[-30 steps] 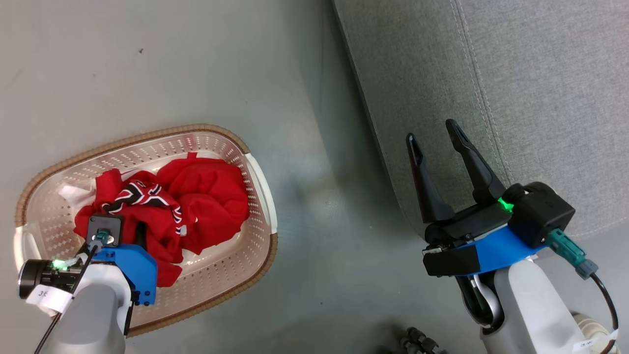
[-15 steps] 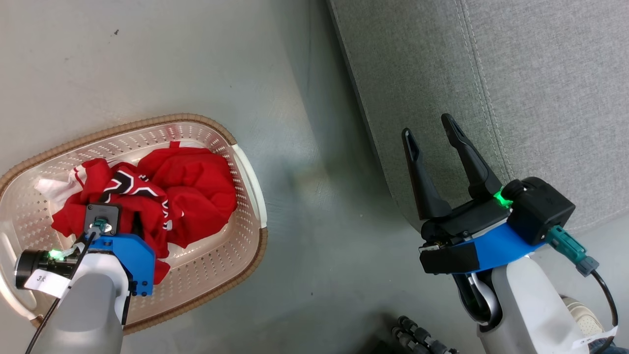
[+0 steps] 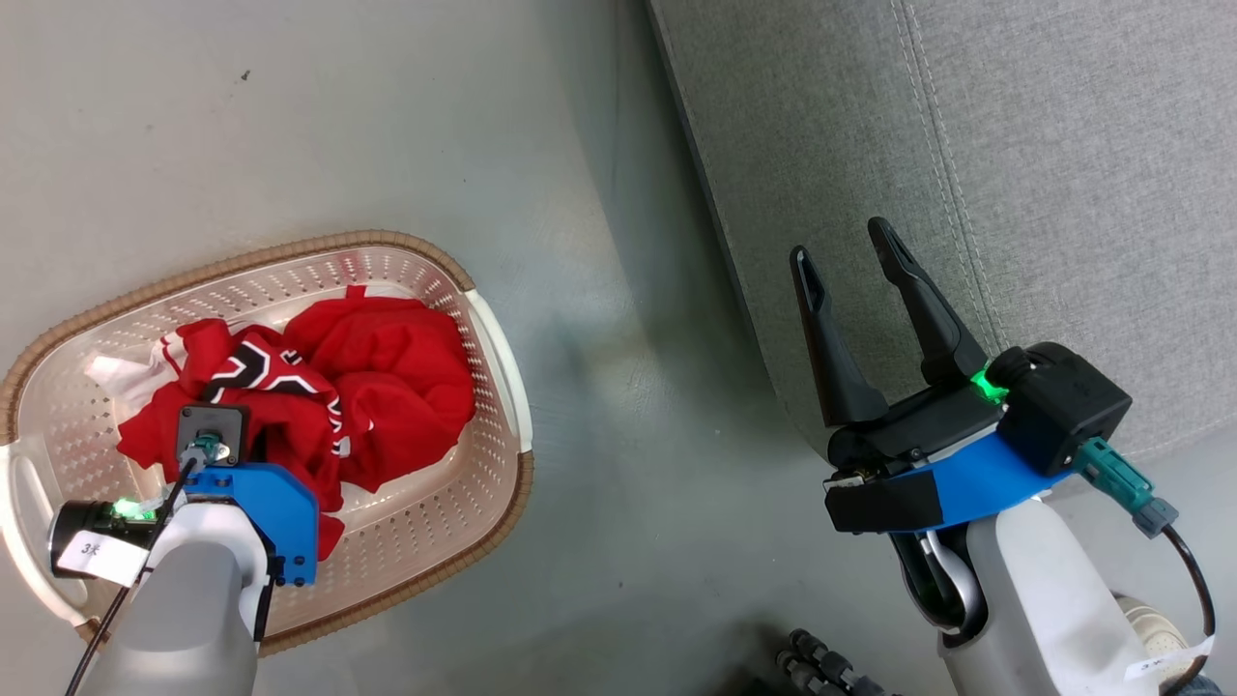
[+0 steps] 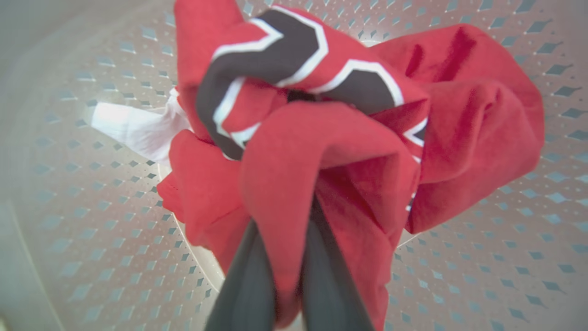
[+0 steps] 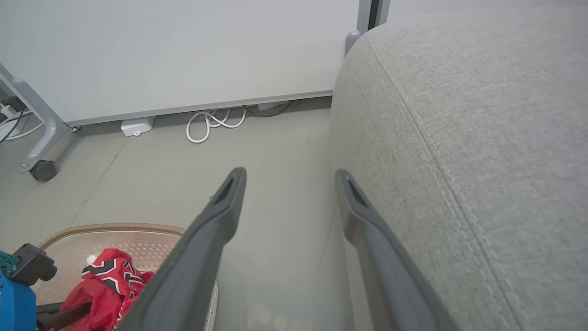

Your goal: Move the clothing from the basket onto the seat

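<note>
Left gripper [image 4: 285, 257] is clamped on the clothing [image 3: 406, 367], lower left, inside the basket [image 3: 367, 235]; right gripper [image 3: 843, 242] is spread open; nothing is laid on the seat [image 3: 1063, 145].

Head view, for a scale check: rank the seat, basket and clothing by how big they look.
1. seat, largest even though the frame crops it
2. basket
3. clothing, bundled inside the basket

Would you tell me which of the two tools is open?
The right tool, fingers spread and empty beside the seat; the left tool pinches the clothing in the basket.
</note>
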Robot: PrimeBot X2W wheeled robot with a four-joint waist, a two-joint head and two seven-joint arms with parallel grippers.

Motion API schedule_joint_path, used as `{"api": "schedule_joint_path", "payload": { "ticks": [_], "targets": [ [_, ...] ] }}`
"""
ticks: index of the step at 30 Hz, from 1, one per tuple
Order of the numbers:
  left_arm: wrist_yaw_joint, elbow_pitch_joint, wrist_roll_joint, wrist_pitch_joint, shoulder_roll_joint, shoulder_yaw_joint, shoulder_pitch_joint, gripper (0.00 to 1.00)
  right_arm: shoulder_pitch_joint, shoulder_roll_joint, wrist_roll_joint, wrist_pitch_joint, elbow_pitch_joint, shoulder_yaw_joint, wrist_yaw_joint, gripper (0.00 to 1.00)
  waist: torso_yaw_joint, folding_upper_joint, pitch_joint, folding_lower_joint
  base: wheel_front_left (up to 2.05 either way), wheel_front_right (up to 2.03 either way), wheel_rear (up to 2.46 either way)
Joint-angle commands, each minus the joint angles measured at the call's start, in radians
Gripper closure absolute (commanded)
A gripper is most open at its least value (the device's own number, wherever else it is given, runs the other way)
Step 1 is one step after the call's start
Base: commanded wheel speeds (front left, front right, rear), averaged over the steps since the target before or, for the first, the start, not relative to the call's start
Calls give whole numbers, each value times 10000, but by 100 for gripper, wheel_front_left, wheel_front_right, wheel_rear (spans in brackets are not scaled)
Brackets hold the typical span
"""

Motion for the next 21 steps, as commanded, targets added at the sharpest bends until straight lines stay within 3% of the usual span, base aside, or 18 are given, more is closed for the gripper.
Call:
{"api": "schedule_joint_path", "payload": {
  "ticks": [1, 10, 21],
  "targets": [
    [-51, 20, -80, -68, -18, -3, -135, 100, -135, -24, -1, -56, 26, -7, 5, 0, 16, 0, -27, 0, 0, 0, 0],
    [-213, 222, -320, -207, -310, -68, 90, 100, -79, -26, -187, -56, 180, -11, 5, 0, 161, 0, -590, 0, 0, 0, 0],
    [-535, 473, -417, -392, -976, -412, 739, 100, 481, -26, -709, -56, 676, -224, 5, 0, 762, 0, -2629, 0, 0, 0, 0]
  ]
}}
